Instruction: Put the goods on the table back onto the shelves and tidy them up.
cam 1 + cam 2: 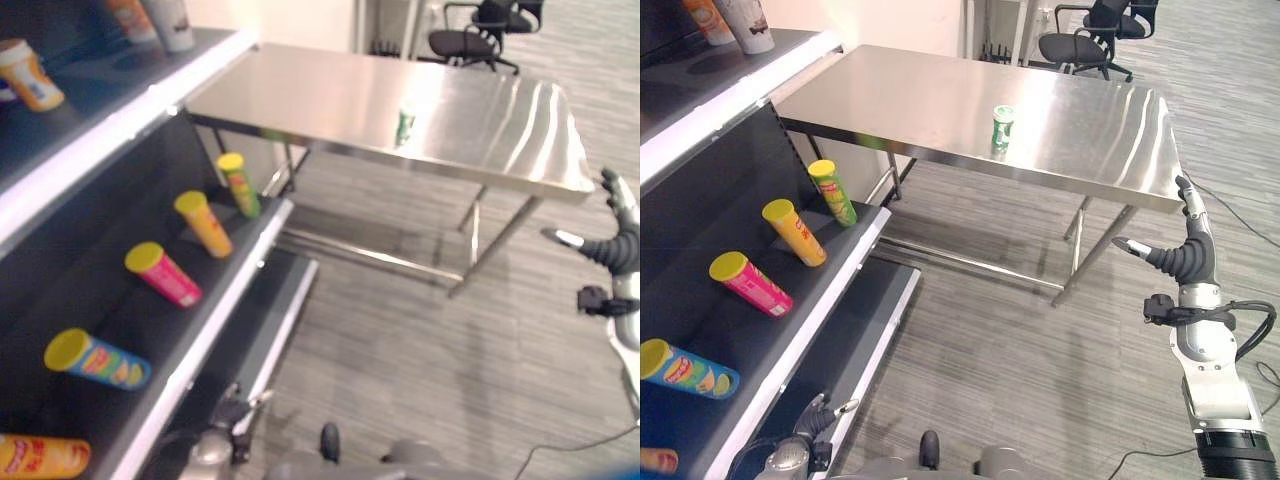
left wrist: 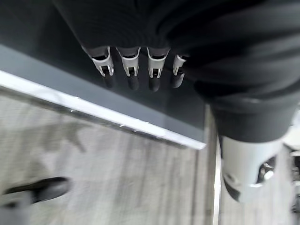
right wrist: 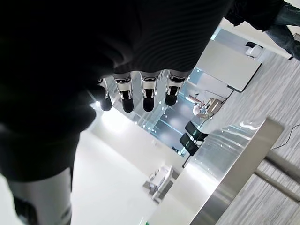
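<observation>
A small green can [image 1: 1002, 127] stands upright near the middle of the steel table [image 1: 910, 95]. My right hand [image 1: 1188, 258] is raised off the table's near right corner, well apart from the can, with straight fingers [image 3: 146, 91] and nothing in it. My left hand [image 2: 131, 65] hangs low by the bottom of the black shelf unit [image 1: 830, 290], fingers relaxed and holding nothing. On the middle shelf stand several chip tubes: a green one [image 1: 832, 190], a yellow one [image 1: 795, 232], a pink one [image 1: 752, 283] and a blue one [image 1: 685, 368].
The top shelf holds a white cup [image 1: 745, 22] and an orange one [image 1: 708, 18]. An orange tube [image 1: 40, 457] stands at the shelf's near end. A black office chair [image 1: 1090, 35] stands beyond the table. Grey plank floor runs between shelf and table.
</observation>
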